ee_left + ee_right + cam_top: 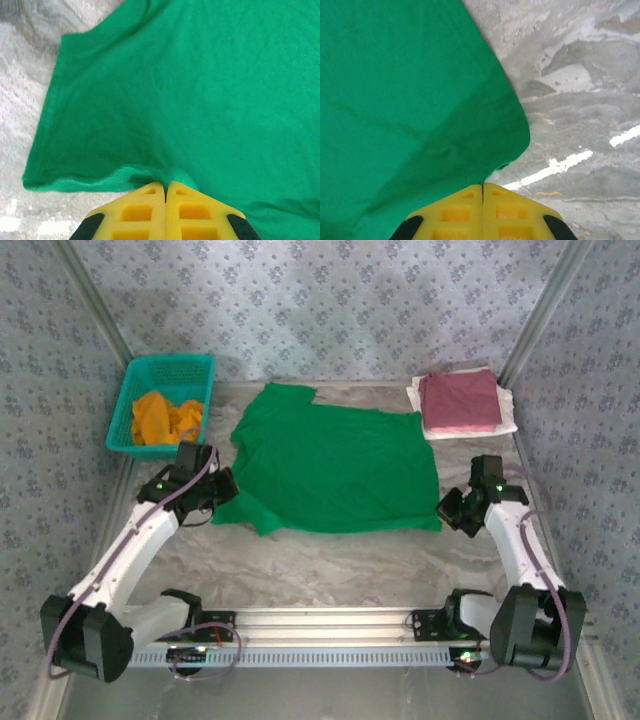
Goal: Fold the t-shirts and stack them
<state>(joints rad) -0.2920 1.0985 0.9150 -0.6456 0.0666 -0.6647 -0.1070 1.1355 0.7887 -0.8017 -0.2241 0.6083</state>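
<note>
Jaws of left gripper [165,186] and right gripper [483,186] pinch green t-shirt [335,465] (opposite sides).

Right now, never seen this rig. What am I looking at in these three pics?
Two small robot arms, the left arm and the right arm, are bolted at the near edge of a table. The wide picture comes from a fixed camera above and behind them. The other two come from a camera on each wrist, looking out along its yellow jaws.

On the table, a green shirt lies spread in the middle. A teal basket at the far left has an orange shirt in it. At the far right, a folded maroon shirt sits on a white one.

Both pairs of jaws are shut, each pinching the green shirt: the left jaws at its left edge, the right jaws at its near right corner.
</note>
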